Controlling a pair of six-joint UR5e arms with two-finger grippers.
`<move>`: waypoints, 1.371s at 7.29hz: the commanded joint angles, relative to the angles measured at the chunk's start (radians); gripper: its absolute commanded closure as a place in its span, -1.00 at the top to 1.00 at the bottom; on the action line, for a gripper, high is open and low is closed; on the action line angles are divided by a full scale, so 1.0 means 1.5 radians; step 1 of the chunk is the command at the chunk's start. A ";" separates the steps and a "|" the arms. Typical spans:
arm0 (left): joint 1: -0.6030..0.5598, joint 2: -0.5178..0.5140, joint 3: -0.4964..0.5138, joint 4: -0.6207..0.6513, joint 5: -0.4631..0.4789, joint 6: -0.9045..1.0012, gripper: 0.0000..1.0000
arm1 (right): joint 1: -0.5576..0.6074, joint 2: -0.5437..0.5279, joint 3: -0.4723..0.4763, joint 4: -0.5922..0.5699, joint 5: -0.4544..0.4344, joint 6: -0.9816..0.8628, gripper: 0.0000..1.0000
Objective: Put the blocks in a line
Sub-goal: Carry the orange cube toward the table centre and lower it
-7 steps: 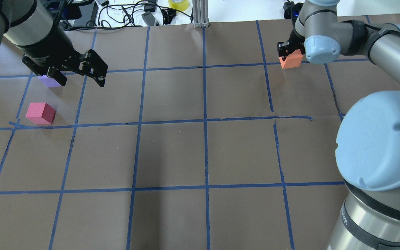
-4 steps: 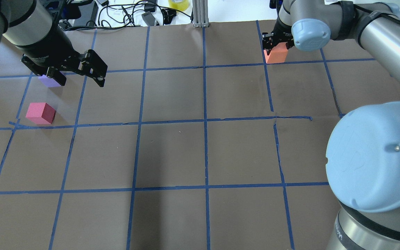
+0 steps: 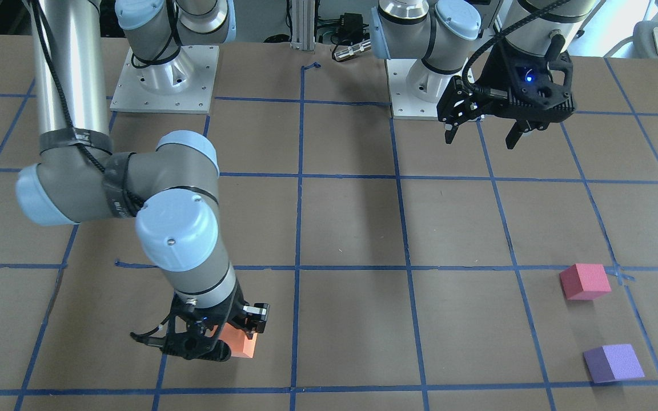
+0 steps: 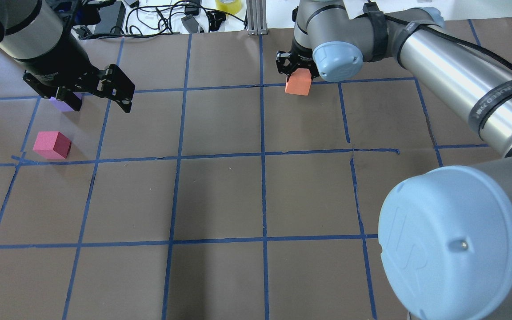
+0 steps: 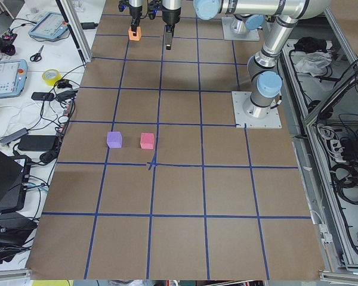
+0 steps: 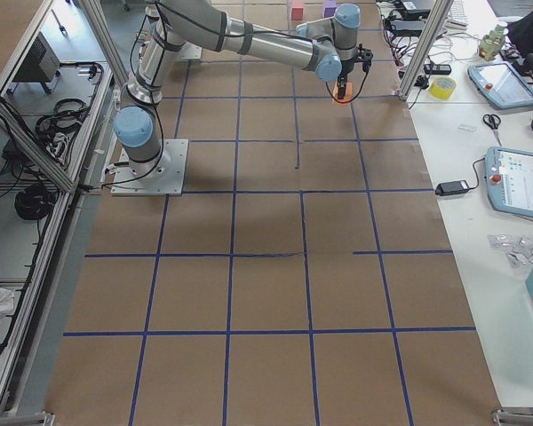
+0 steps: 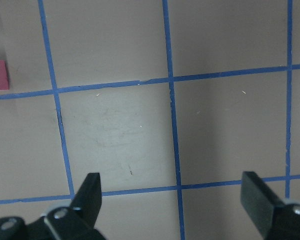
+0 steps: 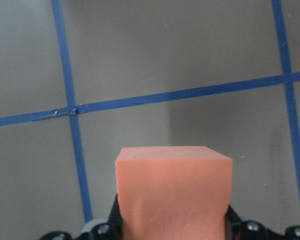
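Orange foam block (image 4: 297, 84) clamped between the fingers of the right gripper (image 4: 294, 67), low over the brown-paper table (image 4: 220, 195) beside a blue tape line (image 4: 220, 88) at the far side from the robot. Pinkish-red block (image 4: 51, 145) and purple block (image 3: 613, 363) flat on the table at the robot's left, near each other but apart, well away from the orange one. Left gripper (image 3: 480, 141) spread wide and empty, hanging above that same side.

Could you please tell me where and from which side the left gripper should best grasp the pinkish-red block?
Probably from straight above, closing on two opposite side faces of the pinkish-red block: it rests flat with its top face clear, and the purple block lies apart from it.
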 commanded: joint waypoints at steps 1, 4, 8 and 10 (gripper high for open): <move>0.000 0.001 -0.004 -0.010 0.010 0.001 1.00 | 0.052 0.009 0.003 0.000 -0.006 0.079 -1.00; 0.000 0.004 -0.018 -0.005 0.037 0.000 1.00 | 0.098 0.043 -0.001 -0.008 -0.011 0.120 -1.00; 0.000 0.001 -0.018 -0.002 0.037 -0.001 1.00 | 0.120 0.083 -0.023 -0.030 -0.011 0.082 -0.99; 0.000 0.003 -0.018 -0.002 0.038 0.000 1.00 | 0.125 0.098 -0.035 -0.030 -0.012 0.080 -0.87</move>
